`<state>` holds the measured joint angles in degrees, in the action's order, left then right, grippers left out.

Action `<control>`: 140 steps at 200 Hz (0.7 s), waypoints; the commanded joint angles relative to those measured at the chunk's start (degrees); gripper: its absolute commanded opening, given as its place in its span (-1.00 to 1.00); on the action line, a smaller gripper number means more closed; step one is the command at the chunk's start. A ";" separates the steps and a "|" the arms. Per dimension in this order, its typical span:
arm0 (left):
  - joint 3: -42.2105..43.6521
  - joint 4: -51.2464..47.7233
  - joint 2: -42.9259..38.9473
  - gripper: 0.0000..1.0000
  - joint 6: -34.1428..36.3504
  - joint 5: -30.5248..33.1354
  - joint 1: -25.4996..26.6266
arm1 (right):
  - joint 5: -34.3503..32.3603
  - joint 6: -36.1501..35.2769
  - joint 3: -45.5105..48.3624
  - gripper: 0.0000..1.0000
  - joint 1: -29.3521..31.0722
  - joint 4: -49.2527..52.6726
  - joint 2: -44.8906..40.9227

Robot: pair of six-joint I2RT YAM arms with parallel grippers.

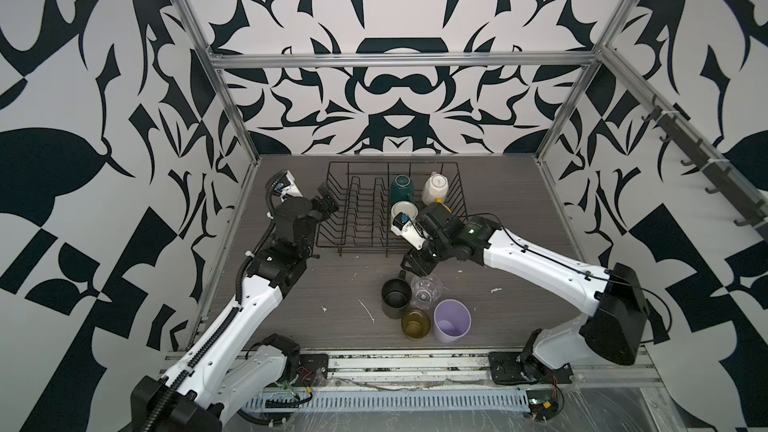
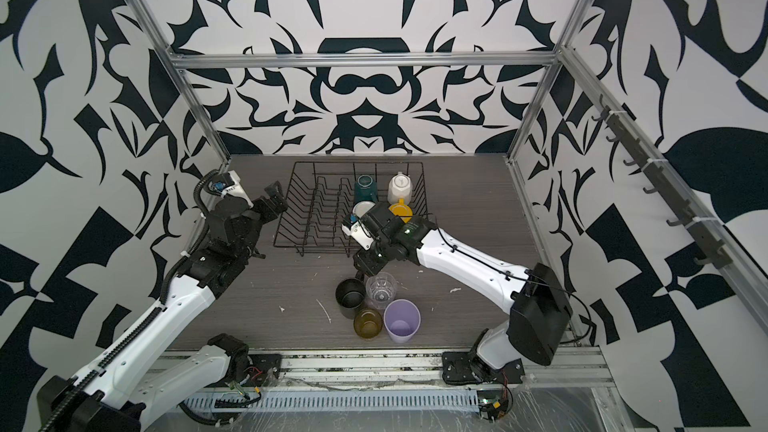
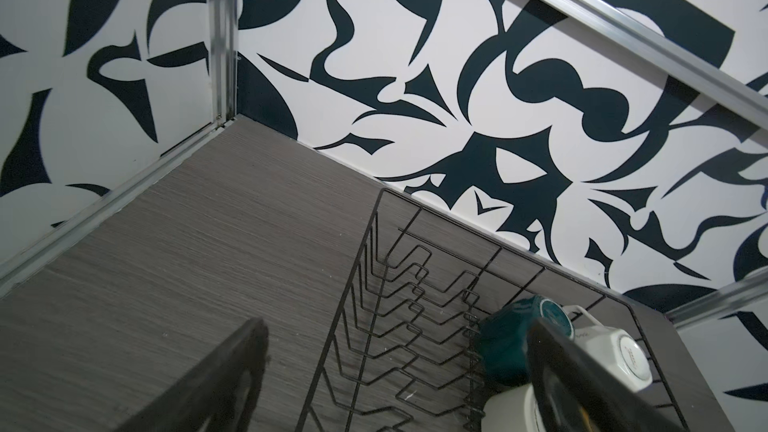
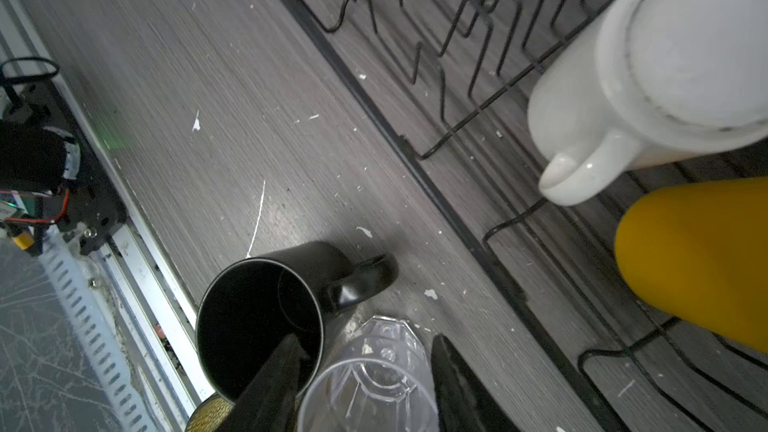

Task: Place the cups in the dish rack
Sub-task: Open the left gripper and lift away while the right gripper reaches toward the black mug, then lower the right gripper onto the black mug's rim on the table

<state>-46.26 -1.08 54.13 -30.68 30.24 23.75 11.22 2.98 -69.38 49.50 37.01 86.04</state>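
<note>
**Right gripper above and behind the clear glass**

We see the right gripper above and behind the clear glass, which stands at five o'clock of the dish rack. The wrist view cuts off at its bottom edge, so we cannot tell whether the jaws press on the glass. The left gripper gapes wide and empty. In the rack, the yellow mug is mostly hidden behind the right wrist.

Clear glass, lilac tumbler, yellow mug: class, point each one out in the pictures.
clear glass point(image 1: 424, 293), in a top view: base.
lilac tumbler point(image 1: 454, 311), in a top view: inner wall.
yellow mug point(image 4: 698, 259), right wrist view: outer side.
</note>
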 commanded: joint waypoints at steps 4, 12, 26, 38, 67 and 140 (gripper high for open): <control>0.89 0.38 -1.20 0.99 -1.79 0.55 -0.69 | -1.84 0.96 -2.50 0.05 2.27 1.32 1.32; 0.99 0.38 -1.32 0.99 -1.84 0.54 -0.68 | -2.36 1.28 -2.64 0.05 2.94 1.27 2.10; 1.25 0.38 -1.56 0.99 -1.93 0.50 -0.74 | -2.62 2.18 -2.85 0.04 3.58 0.94 3.31; 1.48 0.29 -2.00 0.99 -1.87 0.57 -0.85 | -3.03 2.64 -2.95 0.02 3.94 0.78 4.16; 1.90 0.03 -3.03 0.99 -1.66 0.63 -1.11 | -4.37 3.08 -3.30 -0.02 4.35 0.91 5.93; 3.34 -1.10 -5.61 0.99 -1.58 1.33 -1.86 | -5.36 3.00 -4.43 -0.12 6.12 1.92 9.81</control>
<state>-43.70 -1.96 49.76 -31.68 30.44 22.28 6.98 5.67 -70.96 54.74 38.13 95.39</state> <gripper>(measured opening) 0.994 0.444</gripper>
